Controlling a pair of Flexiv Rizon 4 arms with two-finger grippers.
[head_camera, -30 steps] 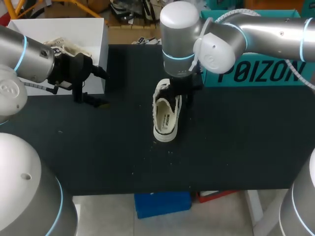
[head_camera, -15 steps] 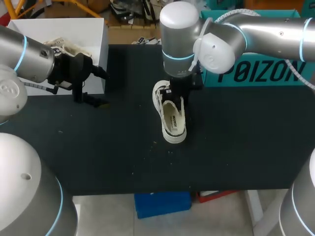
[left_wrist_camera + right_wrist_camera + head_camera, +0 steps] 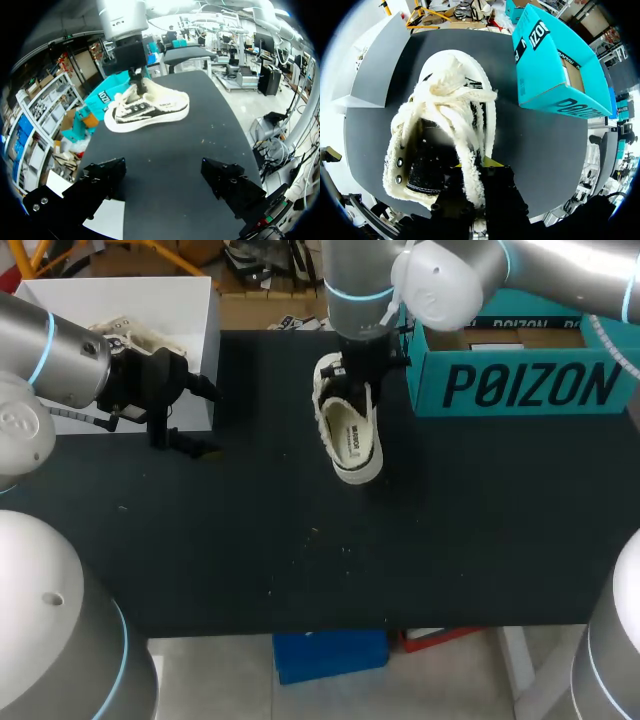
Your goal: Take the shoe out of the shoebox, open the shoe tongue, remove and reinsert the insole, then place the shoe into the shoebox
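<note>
A cream fleece-lined shoe with a pale insole hangs from my right gripper, its heel toward the table's front edge. The gripper is shut on the shoe's fleecy collar, and in the right wrist view the shoe fills the space ahead of my right gripper. The open teal shoebox stands just to the right of the shoe. My left gripper stands open at the table's left. In its wrist view my left gripper is empty, with the shoe well ahead of it.
A white open box sits at the back left corner, close behind my left gripper, with a pale shoe-like thing inside. The dark tabletop stretches bare from the shoe to the front edge.
My right gripper shut on the shoe's collar, then carried the shoe up and back toward the teal shoebox, turning its heel a little to the right. The left arm has not moved.
</note>
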